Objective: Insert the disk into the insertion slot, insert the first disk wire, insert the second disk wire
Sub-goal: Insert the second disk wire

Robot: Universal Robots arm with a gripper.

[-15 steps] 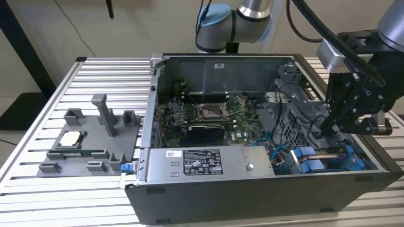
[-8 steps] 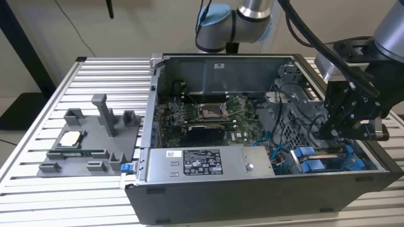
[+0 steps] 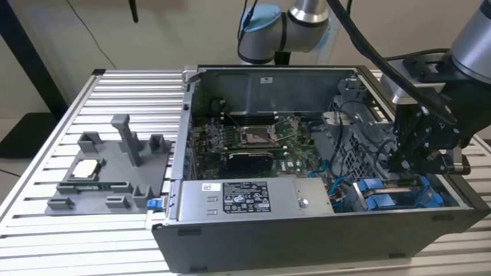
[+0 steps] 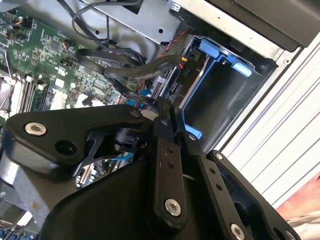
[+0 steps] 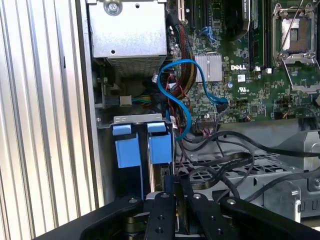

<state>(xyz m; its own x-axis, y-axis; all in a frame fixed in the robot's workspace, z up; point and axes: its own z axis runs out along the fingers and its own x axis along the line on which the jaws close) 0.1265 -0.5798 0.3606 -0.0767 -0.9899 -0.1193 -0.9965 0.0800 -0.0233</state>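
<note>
My gripper (image 3: 408,168) reaches down into the open computer case at the exterior view's right, over the insertion slot (image 3: 399,194) with its blue fittings. In both wrist views the black fingers (image 5: 167,200) stand close together, shut on the end of a black disk wire (image 4: 120,75) that loops up to the fingertips (image 4: 161,111). The connector itself is hidden between them. The disk sits edge-on in the slot, its blue carrier tab (image 5: 160,148) right beside the gripper (image 5: 175,182). A second blue tab (image 5: 127,151) sits alongside it. The rest of the bay (image 4: 225,100) is dark.
A grey labelled power-supply box (image 3: 253,198) lies along the case's front wall. The motherboard (image 3: 253,138) fills the middle. Black cables cross a perforated metal cage (image 5: 235,167), and a blue cable (image 5: 172,92) loops nearby. A grey fixture plate (image 3: 107,172) sits outside the case.
</note>
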